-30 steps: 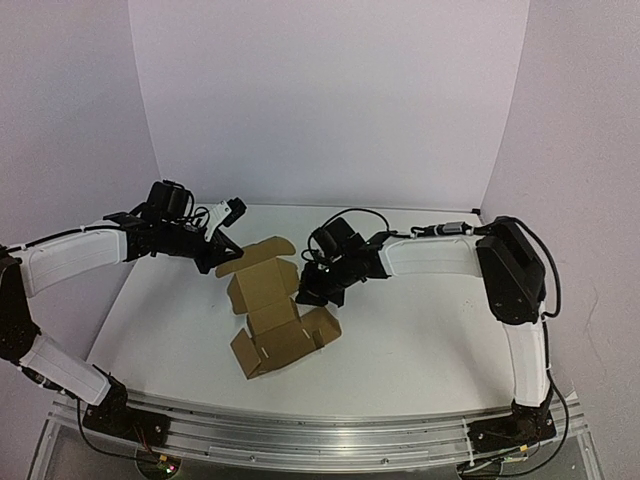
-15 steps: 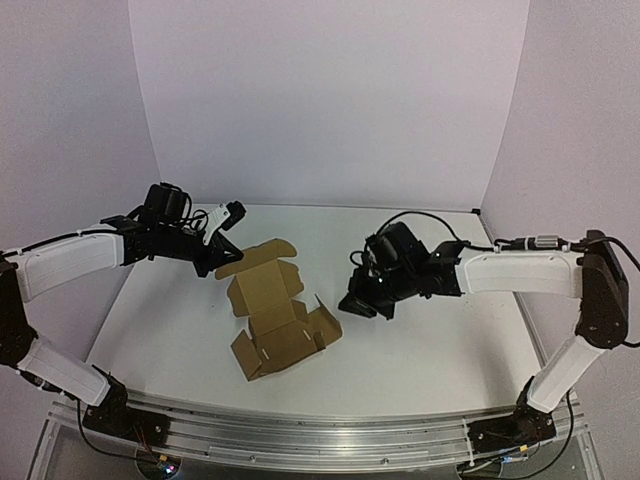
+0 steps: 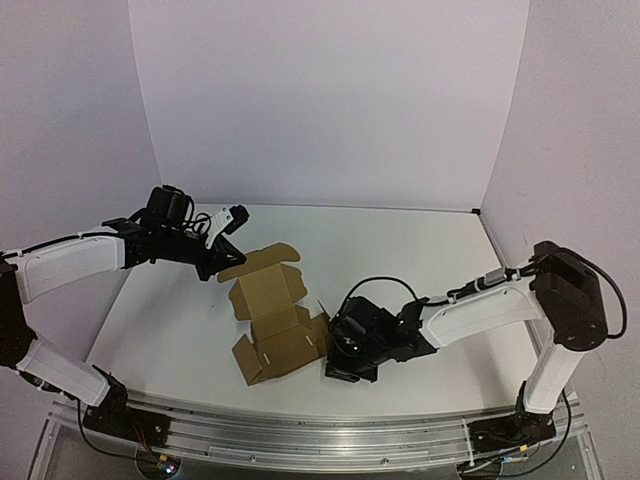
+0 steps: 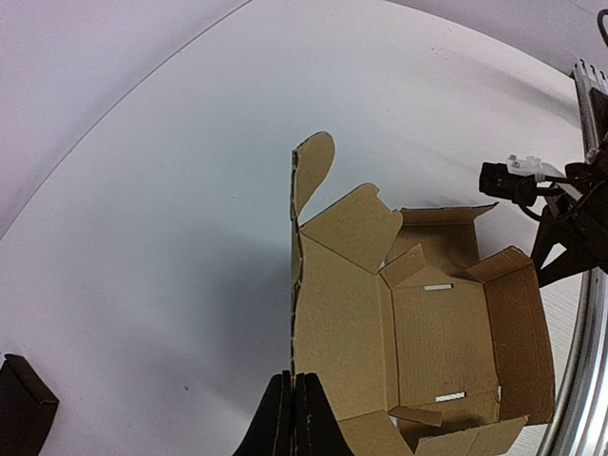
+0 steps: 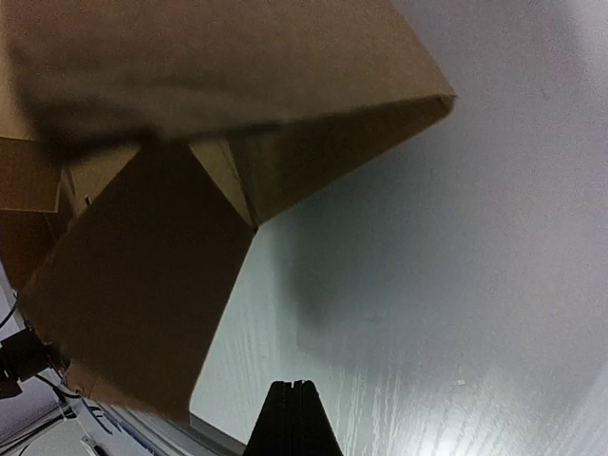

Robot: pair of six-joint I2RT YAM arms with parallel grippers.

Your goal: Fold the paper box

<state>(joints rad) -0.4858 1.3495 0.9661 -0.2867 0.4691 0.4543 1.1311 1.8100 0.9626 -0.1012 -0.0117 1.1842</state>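
Observation:
The paper box (image 3: 270,318) is brown cardboard, half formed, lying open in the middle of the table with its flaps spread. In the left wrist view the paper box (image 4: 418,323) shows its slotted floor and raised side flaps. My left gripper (image 3: 214,270) hovers at its back left corner, and that gripper (image 4: 293,378) is shut with its tips right at the long flap's left edge. My right gripper (image 3: 338,370) lies low by the box's near right corner. It (image 5: 302,385) is shut and empty over bare table, under the cardboard flaps (image 5: 190,123).
The metal rail (image 3: 320,430) runs along the near edge. White walls close in the back and both sides of the table (image 3: 430,250).
My right arm has swung from the box's far right side round to its near right corner and dropped low. The box's near part has shifted slightly. The left arm has barely moved.

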